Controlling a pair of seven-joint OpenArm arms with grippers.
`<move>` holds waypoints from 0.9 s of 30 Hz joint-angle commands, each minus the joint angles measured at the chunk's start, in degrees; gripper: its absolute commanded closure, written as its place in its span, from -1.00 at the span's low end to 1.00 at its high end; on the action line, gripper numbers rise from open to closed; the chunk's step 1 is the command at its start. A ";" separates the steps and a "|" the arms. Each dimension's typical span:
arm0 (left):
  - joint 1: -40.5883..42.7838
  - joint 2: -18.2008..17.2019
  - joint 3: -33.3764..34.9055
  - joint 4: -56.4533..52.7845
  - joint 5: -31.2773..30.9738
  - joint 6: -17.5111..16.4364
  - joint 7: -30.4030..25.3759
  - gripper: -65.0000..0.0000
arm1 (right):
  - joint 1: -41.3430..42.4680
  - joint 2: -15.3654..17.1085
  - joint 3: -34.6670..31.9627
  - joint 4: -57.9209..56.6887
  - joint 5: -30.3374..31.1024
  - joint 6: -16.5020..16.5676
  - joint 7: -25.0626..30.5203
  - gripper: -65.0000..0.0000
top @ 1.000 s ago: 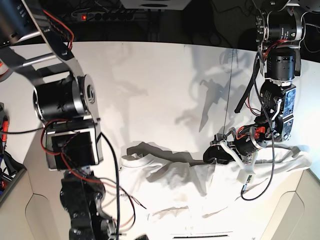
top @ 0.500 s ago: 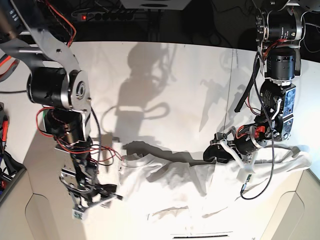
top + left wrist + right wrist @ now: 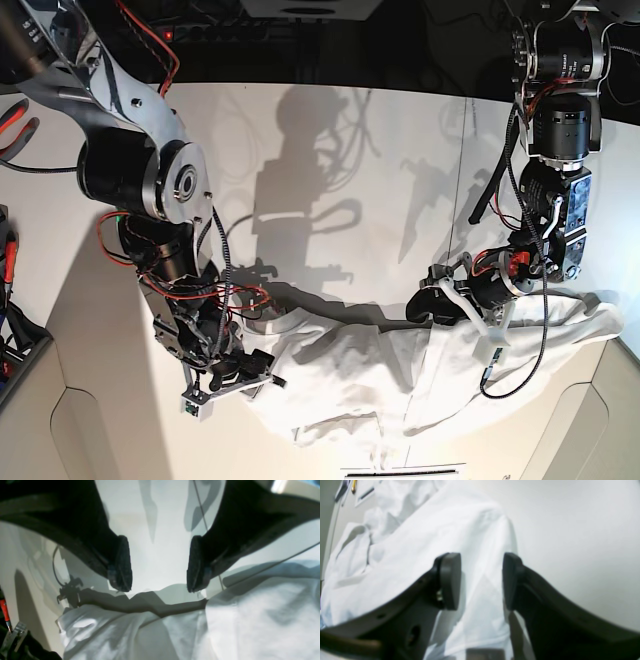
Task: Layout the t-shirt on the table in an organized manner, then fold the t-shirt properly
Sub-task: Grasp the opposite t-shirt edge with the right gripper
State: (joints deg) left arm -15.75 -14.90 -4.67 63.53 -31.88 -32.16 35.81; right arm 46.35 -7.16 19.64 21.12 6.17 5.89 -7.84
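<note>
The t-shirt [image 3: 450,375] lies crumpled along the near edge of the table [image 3: 330,170], bunched in folds and not yet spread flat. The right gripper [image 3: 481,580] is set low over one end of the shirt with its fingers apart; cloth is seen between and beneath the pads [image 3: 450,580], but no pinch is closed on it. The left gripper [image 3: 158,565] hovers at the shirt's far edge with its fingers wide apart and nothing between them; only bare table shows in the gap, the shirt's hem lying just below the fingertips.

The step in hand is judged to be the laying-out. It would best be done by a pinch taken on a single layer at an outer corner or hem at each end, so that the cloth can be drawn taut away from the middle of the shirt. Bunched folds should be avoided, since several layers would be dragged together.

Counted: one t-shirt, one table, two grippers.
</note>
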 commanded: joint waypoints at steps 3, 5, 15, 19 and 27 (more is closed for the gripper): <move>-1.36 -0.37 -0.17 1.03 -0.02 -0.42 -0.83 -0.17 | 1.38 0.72 0.02 0.79 0.11 -2.25 1.46 0.20; -1.36 -0.37 -0.17 1.03 -0.04 -0.44 -0.83 -0.17 | 0.59 1.16 0.02 0.76 0.26 -3.72 1.46 0.20; -1.36 -0.35 -0.17 1.03 -0.28 -0.42 -1.31 -0.17 | -1.95 0.74 0.00 0.83 1.49 0.85 1.92 0.20; -1.36 -0.35 -0.17 1.03 -0.26 -0.42 -1.29 -0.17 | -2.03 0.28 0.00 0.83 1.79 0.94 2.51 0.20; -1.38 -0.33 -0.17 1.03 -0.26 -0.42 -1.36 -0.17 | -2.08 0.31 0.00 0.83 1.79 5.88 4.44 0.20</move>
State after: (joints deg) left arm -15.75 -14.90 -4.67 63.53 -31.07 -32.18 35.88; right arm 42.35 -6.52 19.64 21.15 7.70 10.79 -4.67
